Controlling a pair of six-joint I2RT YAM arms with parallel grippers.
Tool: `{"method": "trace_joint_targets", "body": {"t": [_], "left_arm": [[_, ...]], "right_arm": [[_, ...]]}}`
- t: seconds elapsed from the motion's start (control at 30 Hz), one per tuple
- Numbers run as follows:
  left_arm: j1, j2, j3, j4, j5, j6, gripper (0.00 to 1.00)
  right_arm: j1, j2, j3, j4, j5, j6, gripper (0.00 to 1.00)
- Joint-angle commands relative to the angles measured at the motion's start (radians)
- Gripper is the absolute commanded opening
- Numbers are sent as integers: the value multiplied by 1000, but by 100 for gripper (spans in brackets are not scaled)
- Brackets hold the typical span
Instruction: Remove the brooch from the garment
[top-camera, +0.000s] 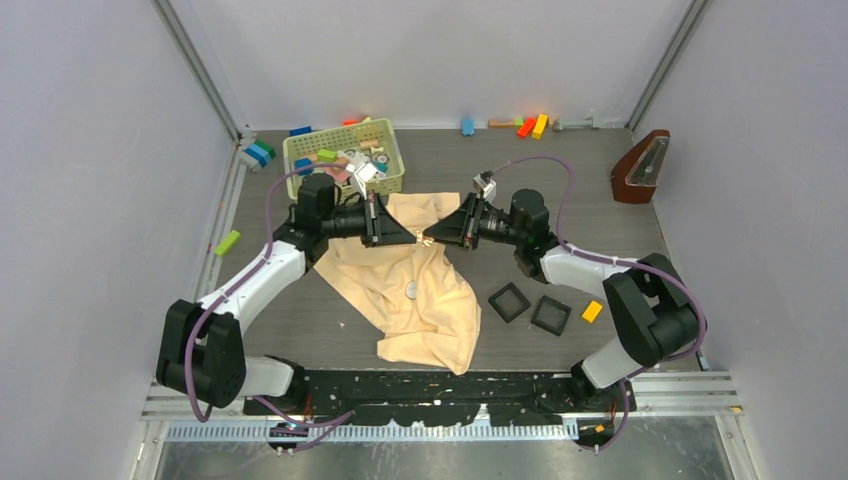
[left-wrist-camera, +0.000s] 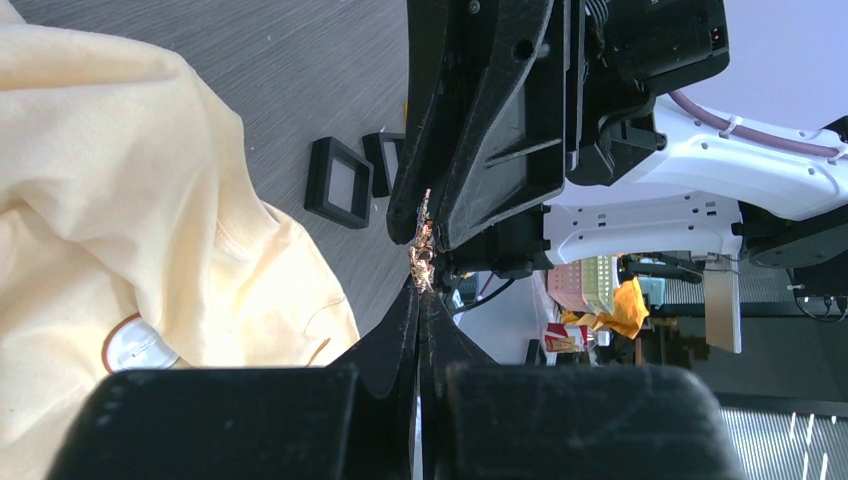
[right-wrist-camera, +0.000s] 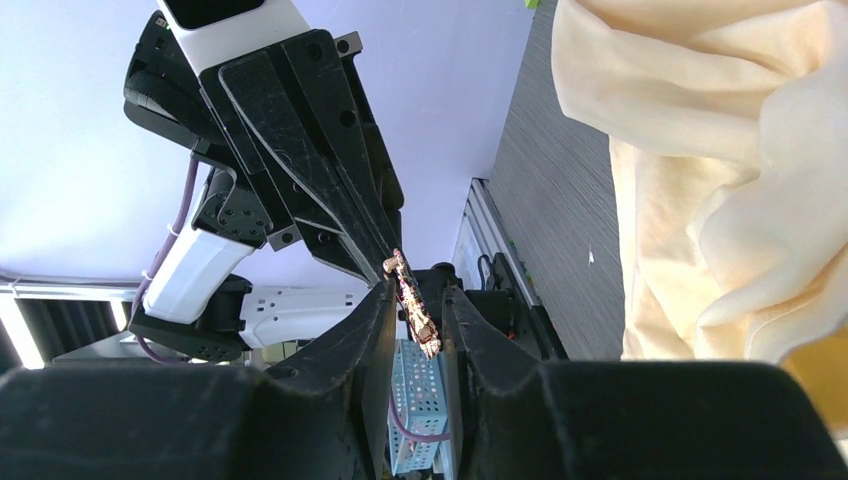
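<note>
The brooch (top-camera: 421, 240) is a tiny glinting ornament held in the air between the two gripper tips, above the cream garment (top-camera: 420, 290). My left gripper (top-camera: 408, 239) is shut on one end of it; in the left wrist view the brooch (left-wrist-camera: 422, 250) sticks out of the closed tips (left-wrist-camera: 421, 285). My right gripper (top-camera: 432, 240) faces it tip to tip. In the right wrist view its jaws (right-wrist-camera: 415, 295) stand apart, with the brooch (right-wrist-camera: 413, 305) hanging in the gap. The garment (left-wrist-camera: 120, 200) lies crumpled on the table.
A flat round grey disc (top-camera: 410, 291) lies on the garment. Two black square trays (top-camera: 509, 301) (top-camera: 551, 315) and an orange block (top-camera: 592, 311) sit to the right. A basket of blocks (top-camera: 345, 160) stands behind the left arm. A metronome (top-camera: 640, 168) stands at the far right.
</note>
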Motion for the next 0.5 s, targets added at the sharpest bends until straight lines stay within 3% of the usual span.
{"method": "trace_joint_targets", "body": {"t": [0.0, 0.33, 0.47], "left_arm": [[-4, -33, 3, 22, 17, 21, 0], [-5, -39, 4, 23, 17, 16, 0], [-6, -36, 4, 23, 17, 16, 0]], "right_arm": [[6, 5, 15, 48, -11, -7, 28], [25, -62, 51, -209, 45, -199, 26], [28, -78, 55, -245, 70, -218, 32]]}}
